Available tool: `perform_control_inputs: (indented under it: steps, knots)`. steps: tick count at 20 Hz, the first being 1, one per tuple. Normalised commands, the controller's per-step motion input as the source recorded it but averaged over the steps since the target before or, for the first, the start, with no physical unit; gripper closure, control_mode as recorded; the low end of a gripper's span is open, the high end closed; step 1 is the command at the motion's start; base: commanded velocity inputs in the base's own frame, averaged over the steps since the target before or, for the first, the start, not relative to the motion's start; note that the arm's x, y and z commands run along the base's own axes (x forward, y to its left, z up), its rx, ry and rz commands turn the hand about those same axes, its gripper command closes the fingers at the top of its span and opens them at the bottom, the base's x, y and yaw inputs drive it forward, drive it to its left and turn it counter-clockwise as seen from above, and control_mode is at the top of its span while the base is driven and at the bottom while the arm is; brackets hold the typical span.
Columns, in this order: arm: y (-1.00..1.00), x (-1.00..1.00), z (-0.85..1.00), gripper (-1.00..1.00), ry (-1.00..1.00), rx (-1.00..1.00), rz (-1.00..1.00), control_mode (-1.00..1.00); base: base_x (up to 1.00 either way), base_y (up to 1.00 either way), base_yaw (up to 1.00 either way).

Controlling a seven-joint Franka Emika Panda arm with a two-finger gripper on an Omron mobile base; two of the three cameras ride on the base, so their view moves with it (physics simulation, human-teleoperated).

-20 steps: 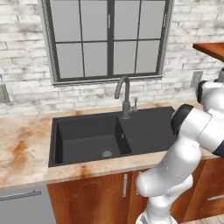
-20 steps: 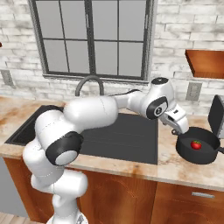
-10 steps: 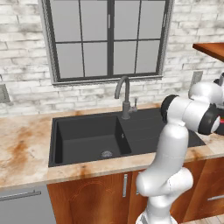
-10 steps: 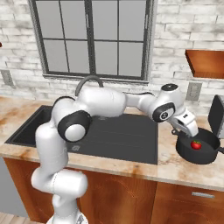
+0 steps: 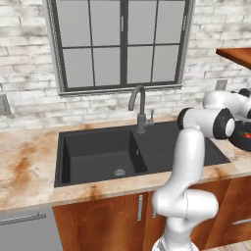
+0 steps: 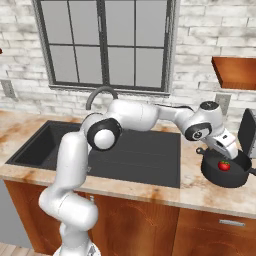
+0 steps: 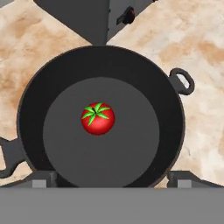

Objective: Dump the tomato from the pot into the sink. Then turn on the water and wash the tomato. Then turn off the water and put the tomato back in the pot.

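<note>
The tomato [image 7: 98, 119], small and red with a green stem top, lies in the middle of the black pot [image 7: 170, 131]. In the right base view the pot [image 6: 216, 176] stands on the counter right of the sink [image 6: 145, 155], with the tomato [image 6: 224, 165] inside. My gripper [image 6: 231, 148] hangs just above the pot. It is open and holds nothing, and its fingertips [image 7: 43, 180] stand wide apart over the pot's near rim. The pot has a small loop handle [image 7: 182, 80]. The gooseneck faucet [image 5: 139, 107] rises behind the sink [image 5: 103, 157], with no stream of water.
A dark boxy appliance [image 7: 83, 17] stands on the counter close behind the pot. A wooden shelf [image 6: 235, 71] hangs on the brick wall above it. The marbled counter [image 5: 24, 171] runs left of the basin, and the round drain [image 5: 119, 172] sits in the basin floor.
The arm has stretched further right and the hand has moved from the pot's left side to directly above it. The jaws have stayed open, and the tomato and pot have not moved.
</note>
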Motion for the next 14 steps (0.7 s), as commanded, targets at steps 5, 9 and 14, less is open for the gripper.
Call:
perform_control_inputs:
  steps: [5,9,14]
  knots:
    - [-0.18,0.06,-0.09,-1.00,0.00,0.00,0.00,-1.00,0.00,0.00,0.00]
    - [0.00,0.02,-0.13,-1.00,0.00,0.00,0.00,-1.00,0.00,0.00,0.00]
    - [0.00,0.17,-0.27,-1.00,0.00,0.00,0.00,-1.00,0.00,0.00,0.00]
